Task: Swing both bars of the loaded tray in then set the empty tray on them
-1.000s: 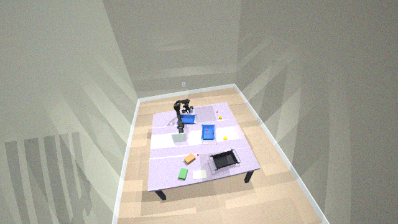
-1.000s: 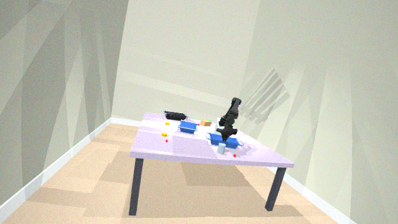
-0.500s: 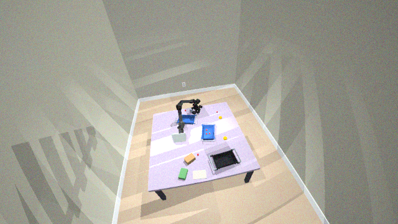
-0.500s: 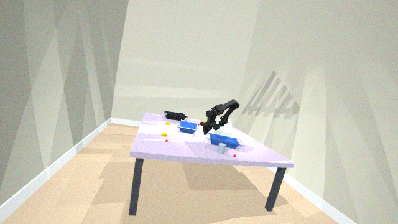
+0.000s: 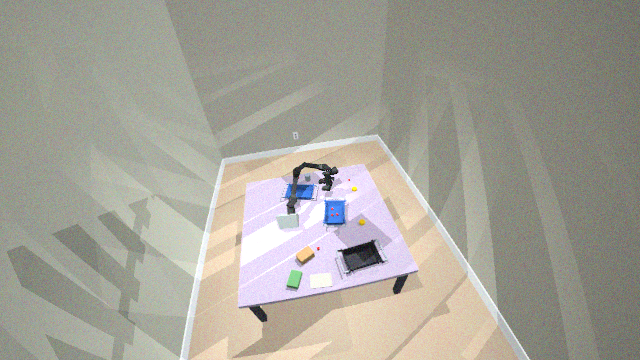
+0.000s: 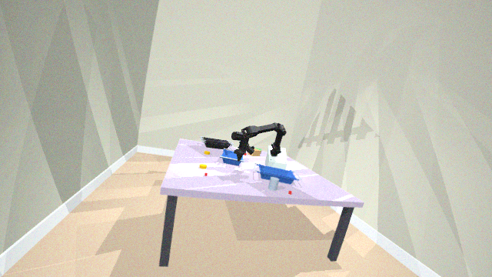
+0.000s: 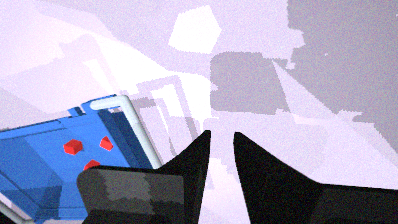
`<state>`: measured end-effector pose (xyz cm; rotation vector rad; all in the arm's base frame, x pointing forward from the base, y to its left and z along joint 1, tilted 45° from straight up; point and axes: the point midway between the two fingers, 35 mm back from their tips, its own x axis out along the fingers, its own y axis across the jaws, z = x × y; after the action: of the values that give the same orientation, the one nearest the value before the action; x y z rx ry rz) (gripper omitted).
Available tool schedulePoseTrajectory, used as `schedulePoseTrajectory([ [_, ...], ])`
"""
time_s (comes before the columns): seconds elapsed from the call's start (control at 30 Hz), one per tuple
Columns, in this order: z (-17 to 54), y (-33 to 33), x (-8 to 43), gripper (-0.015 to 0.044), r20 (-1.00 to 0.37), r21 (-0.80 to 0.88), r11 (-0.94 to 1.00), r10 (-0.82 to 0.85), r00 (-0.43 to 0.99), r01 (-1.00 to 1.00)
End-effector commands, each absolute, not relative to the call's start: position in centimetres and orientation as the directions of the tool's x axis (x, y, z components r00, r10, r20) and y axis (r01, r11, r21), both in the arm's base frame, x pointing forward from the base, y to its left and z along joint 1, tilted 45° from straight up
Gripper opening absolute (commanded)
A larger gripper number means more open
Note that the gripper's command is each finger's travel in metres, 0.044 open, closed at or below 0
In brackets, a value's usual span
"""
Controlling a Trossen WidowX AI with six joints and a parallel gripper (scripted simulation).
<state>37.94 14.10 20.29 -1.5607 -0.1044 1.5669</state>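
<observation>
The loaded blue tray (image 5: 327,219) (image 6: 227,160) (image 7: 30,145) stands near the middle of the table with small red blocks (image 7: 73,146) inside. One white wire bar (image 7: 140,131) sits out over its end nearest my fingers. The other bar (image 5: 335,228) reaches out past the opposite end. The empty blue tray (image 5: 303,191) (image 6: 277,174) stands beside the arm, its bars out at both ends. My gripper (image 5: 326,189) (image 6: 239,158) (image 7: 221,136) is slightly open, with nothing between the fingers. It hangs above the table just off the loaded tray's end; its exact height is unclear.
A grey cup (image 5: 307,177) (image 6: 274,184) stands beside the empty tray. A black tray (image 5: 362,256) (image 6: 217,143) with wire bars stands at the opposite side. Yellow pieces (image 5: 354,189) (image 5: 362,222), an orange block (image 5: 305,255) and a green block (image 5: 294,279) lie around.
</observation>
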Motion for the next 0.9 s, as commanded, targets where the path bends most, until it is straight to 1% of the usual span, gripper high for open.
schedulePoseTrajectory([
  [0.0, 17.2, 8.5, 40.3, 0.0085, -0.728, -0.675, -0.657, 0.666, 0.159, -0.336],
  [0.1, 15.9, 6.2, 40.9, 0.0085, -0.708, -0.701, -0.663, 0.689, 0.152, -0.263],
  [0.17, 15.6, 5.8, 40.9, 0.0085, -0.705, -0.705, -0.662, 0.693, 0.151, -0.252],
  [0.57, 15.5, 6.0, 41.0, 0.0085, -0.705, -0.705, -0.663, 0.693, 0.151, -0.252],
  [0.87, 12.9, 8.5, 41.6, 0.0085, -0.705, -0.706, -0.662, 0.693, 0.151, -0.252],
])
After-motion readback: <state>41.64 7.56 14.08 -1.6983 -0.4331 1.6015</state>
